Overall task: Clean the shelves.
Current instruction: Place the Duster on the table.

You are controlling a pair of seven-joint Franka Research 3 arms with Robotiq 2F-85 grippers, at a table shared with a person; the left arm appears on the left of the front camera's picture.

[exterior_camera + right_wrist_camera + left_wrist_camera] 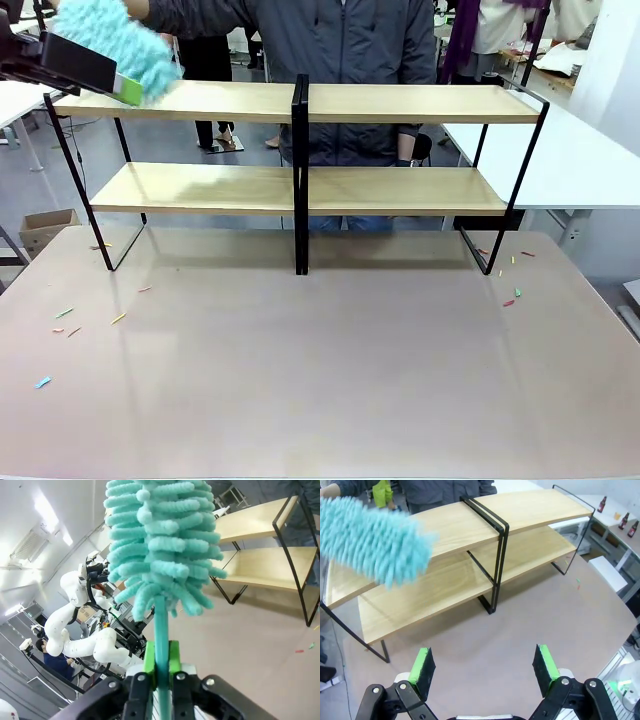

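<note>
At the far left of the top board, a fluffy teal duster point(110, 40) overlaps the end of the shelves point(400, 103), the stalk of another pinched tight between the green pads of the right gripper point(161, 655); a cardboard box point(45, 225) sits on the floor below. Across the grey table point(320, 380), the shelves stand at the far edge, central black post point(300, 170) in the middle, a person in a dark jacket point(340, 40) directly behind, coloured scraps point(43, 382) scattered near both ends. Above bare table in front of the shelves, the left gripper point(485, 665) hangs with jaws spread wide, holding nothing.
</note>
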